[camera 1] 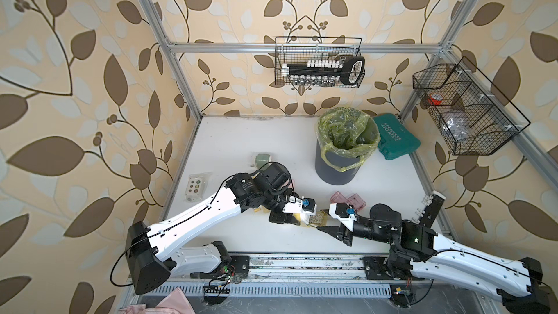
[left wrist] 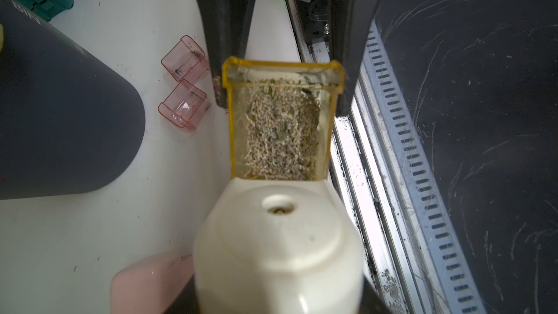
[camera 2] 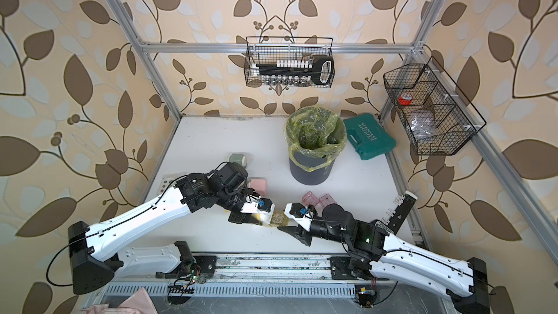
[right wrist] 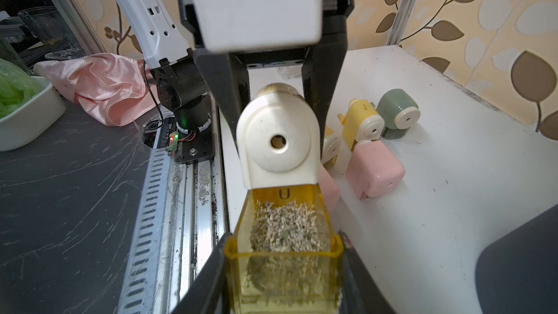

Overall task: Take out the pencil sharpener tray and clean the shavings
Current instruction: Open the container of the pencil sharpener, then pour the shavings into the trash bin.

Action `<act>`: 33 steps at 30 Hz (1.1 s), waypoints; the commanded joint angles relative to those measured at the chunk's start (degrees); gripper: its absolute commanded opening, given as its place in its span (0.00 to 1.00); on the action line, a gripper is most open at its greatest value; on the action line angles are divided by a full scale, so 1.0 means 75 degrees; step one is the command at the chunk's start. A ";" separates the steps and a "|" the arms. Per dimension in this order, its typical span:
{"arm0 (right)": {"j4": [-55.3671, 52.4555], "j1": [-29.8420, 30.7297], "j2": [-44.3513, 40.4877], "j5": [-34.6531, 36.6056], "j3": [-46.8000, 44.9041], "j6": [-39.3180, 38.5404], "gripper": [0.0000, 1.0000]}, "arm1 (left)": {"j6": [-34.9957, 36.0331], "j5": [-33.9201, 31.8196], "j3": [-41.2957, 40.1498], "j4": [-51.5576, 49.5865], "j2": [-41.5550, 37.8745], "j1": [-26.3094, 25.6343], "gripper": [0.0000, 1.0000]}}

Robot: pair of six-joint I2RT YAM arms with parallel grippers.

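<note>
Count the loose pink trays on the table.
2. One pink tray lies beside the dark bin; the second pink tray sits right next to it. More could be hidden from view.

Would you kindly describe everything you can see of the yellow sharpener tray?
The tray is a translucent yellow plastic drawer, rectangular with rounded corners and open on top. A bed of pale brownish shavings covers its floor. It sticks out of the cream sharpener, with its inner end inside the body. The right gripper is shut on its outer end, one finger on each side wall. The left gripper holds the sharpener.
</note>
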 commanded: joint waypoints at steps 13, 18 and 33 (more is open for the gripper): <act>-0.0338 -0.0033 -0.0467 0.0950 0.0598 0.0329 0.00 | 0.0110 -0.0259 -0.0189 -0.0328 -0.0446 -0.0034 0.00; -0.1035 -0.0039 0.0051 0.1877 0.1724 0.0481 0.00 | 0.0081 -0.0252 -0.0340 -0.0255 -0.0568 -0.0039 0.00; -0.2904 -0.2056 0.2668 0.2334 0.6041 0.2441 0.00 | 0.0110 -0.0335 -0.0646 -0.0201 -0.1024 -0.0037 0.00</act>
